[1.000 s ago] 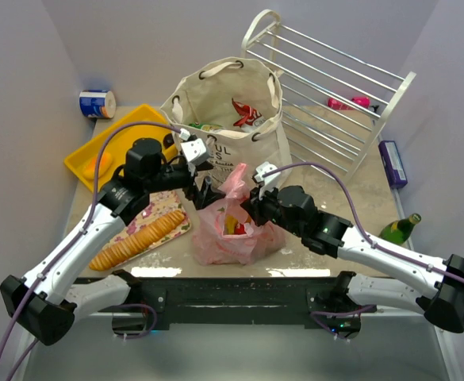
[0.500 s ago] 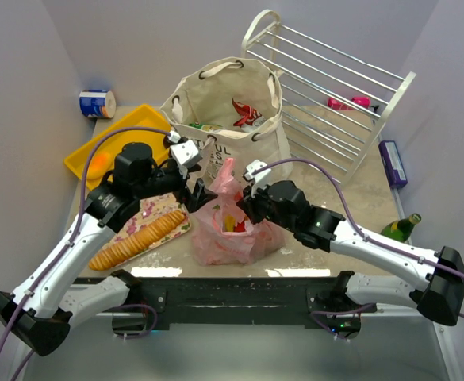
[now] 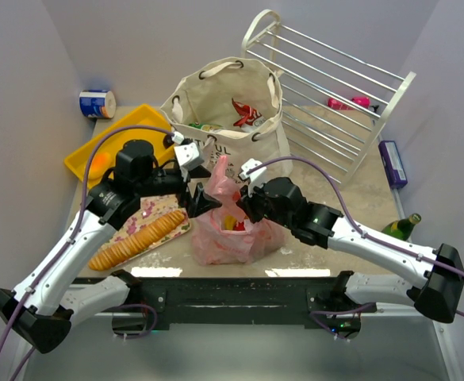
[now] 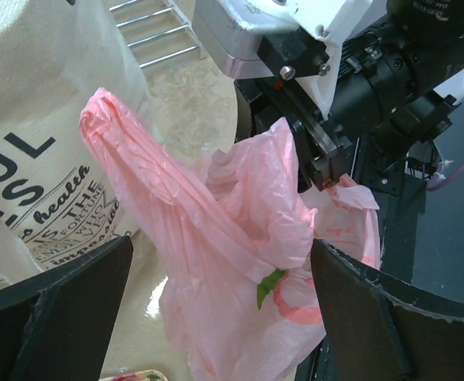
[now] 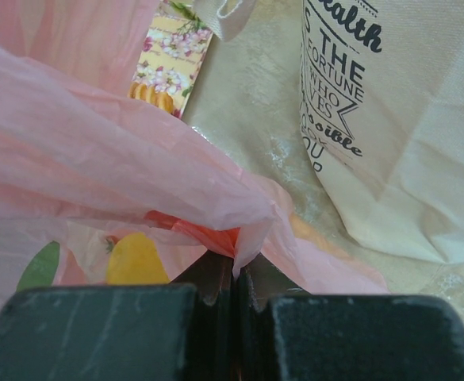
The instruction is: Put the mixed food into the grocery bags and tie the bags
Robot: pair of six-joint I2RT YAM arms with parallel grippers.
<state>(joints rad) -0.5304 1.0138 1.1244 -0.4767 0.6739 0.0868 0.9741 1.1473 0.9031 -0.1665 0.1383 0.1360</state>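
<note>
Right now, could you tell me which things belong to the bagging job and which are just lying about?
Job: pink plastic bag, pinched by the right gripper; canvas tote; red packet inside it; open left gripper.
Lying about: can, yellow tray, bread loaf, wire rack, green bottle, purple box.

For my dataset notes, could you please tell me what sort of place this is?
Probably a lab test cell staged as a grocery-packing counter: plain grey walls close around a table holding a canvas tote and white wire rack.
</note>
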